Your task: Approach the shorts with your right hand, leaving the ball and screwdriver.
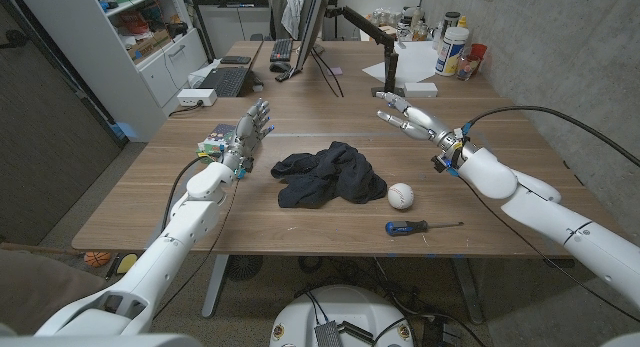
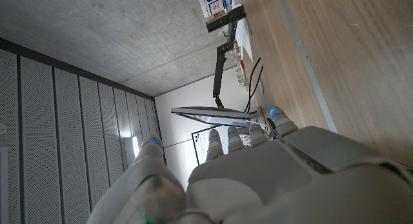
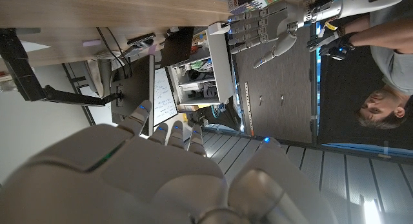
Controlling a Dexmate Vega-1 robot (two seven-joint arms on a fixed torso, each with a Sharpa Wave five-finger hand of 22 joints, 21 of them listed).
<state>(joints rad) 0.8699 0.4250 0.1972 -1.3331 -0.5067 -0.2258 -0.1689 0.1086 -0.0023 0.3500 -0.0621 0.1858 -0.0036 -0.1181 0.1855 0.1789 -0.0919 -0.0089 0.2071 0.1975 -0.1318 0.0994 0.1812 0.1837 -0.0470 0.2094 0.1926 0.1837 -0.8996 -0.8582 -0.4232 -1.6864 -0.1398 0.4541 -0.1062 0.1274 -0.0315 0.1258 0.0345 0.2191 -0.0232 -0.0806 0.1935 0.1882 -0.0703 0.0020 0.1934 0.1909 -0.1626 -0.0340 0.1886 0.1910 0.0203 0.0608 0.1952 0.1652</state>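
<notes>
Dark crumpled shorts lie in a heap at the middle of the wooden table. A white ball sits just to their right, and a blue-handled screwdriver lies nearer the front edge. My right hand hovers open, fingers stretched out, to the right of and behind the shorts, well apart from them. My left hand stands open with fingers forward, to the left of the shorts. In the right wrist view my right hand holds nothing and my left hand shows across the table.
A small colourful box sits by my left hand. A laptop, a keyboard, a monitor on an arm, and bottles crowd the far end. A person appears in the right wrist view.
</notes>
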